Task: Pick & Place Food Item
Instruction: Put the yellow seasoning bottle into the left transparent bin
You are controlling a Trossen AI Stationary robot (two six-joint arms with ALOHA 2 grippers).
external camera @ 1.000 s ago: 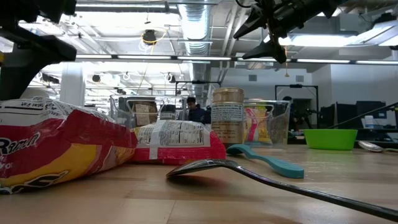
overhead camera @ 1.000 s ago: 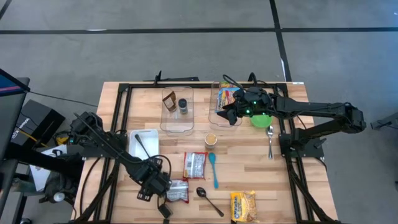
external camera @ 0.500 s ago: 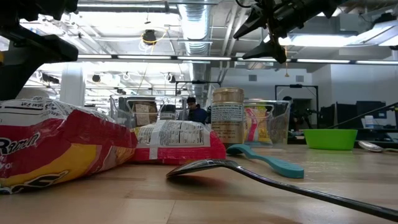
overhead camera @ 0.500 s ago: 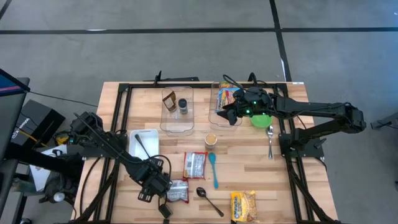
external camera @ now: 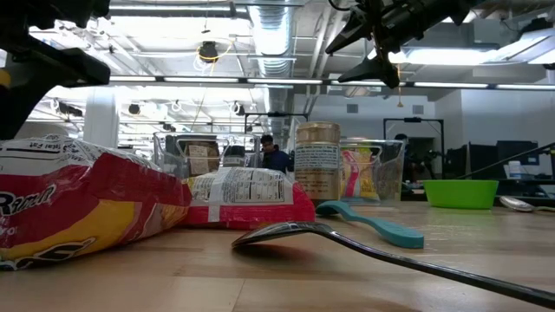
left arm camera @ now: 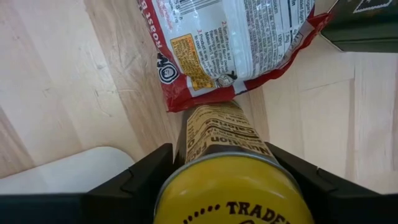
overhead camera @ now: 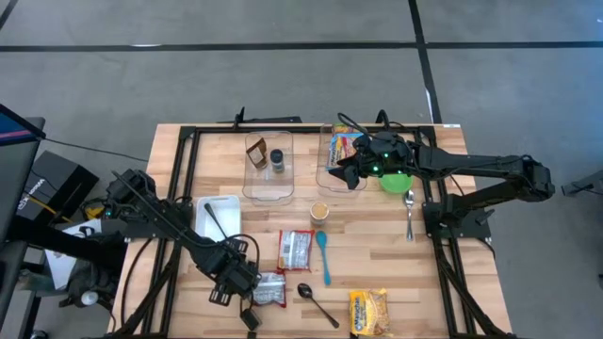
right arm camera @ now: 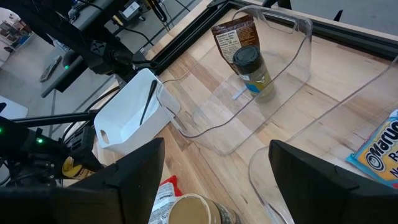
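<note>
At the table's front-left corner, the yellow-lidded brown-label jar [left arm camera: 231, 190] stands upright, right between the left gripper [left arm camera: 222, 152] fingers, lid facing up. Fingers are apart, hugging its sides. The right gripper [overhead camera: 347, 173], spread wide, hovers way off.

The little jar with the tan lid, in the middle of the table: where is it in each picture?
High view: the tan-lidded jar sits mid-table, just in front of the clear bin.
Low view: centre, standing tall, with the clear bin behind it to the left.
Right wrist view: only its lid, at the bottom edge.
Left wrist view: not in it; the yellow-lidded jar there is a different one.
Shared landmark: the clear bin.
</note>
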